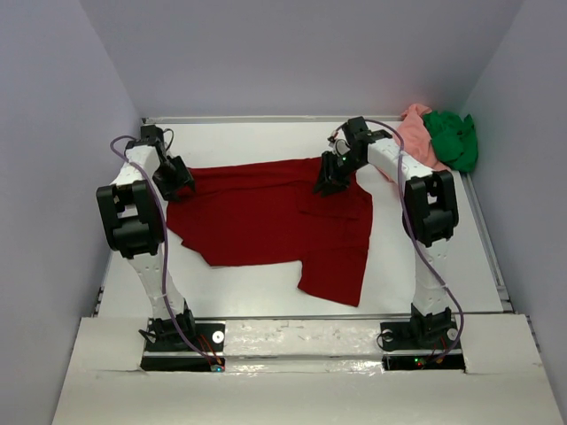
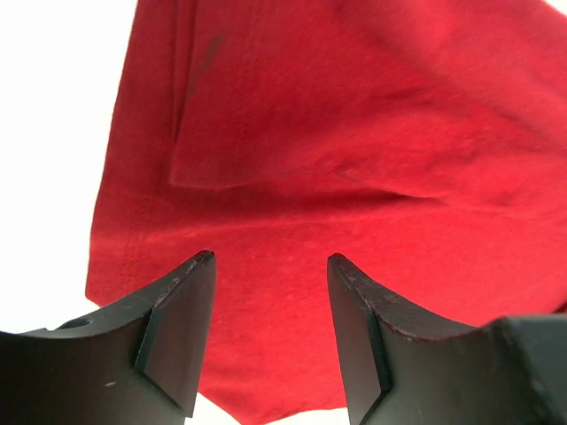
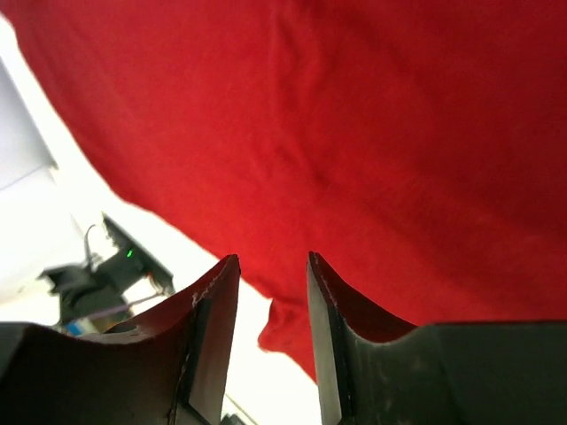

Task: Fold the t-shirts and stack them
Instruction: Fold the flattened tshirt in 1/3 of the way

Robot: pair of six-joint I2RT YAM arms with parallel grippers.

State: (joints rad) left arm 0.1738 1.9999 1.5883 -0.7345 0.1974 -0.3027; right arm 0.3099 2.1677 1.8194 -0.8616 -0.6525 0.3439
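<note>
The dark red shirt (image 1: 266,221) lies opened out mid-surface (image 1: 248,297), mostly flat, w/ one flap reaching toward the arm bases at its near-right. It's prob spread like this so the far edge can be taken at two pts for a fold.

The left tool (image 1: 180,180) is at the red shirt's far-left corner, jaws spread wide. Its wrist cam shows cloth below and nothing btwn them. The right tool (image 1: 330,180) is over the red shirt's far edge, right of middle, jaws apart w/ a narrower gap and nothing pinched.

The salmon pink shirt (image 1: 415,137) and bright green shirt (image 1: 454,140) sit bunched and touching, well beyond the red shirt's far-right, prob parked till their turn.

- Can't tell if either tool's tips touch the cloth.
- The right arm covers part of the red shirt's far-right.
- Green overlaps pink.
- Collar not made out.
</note>
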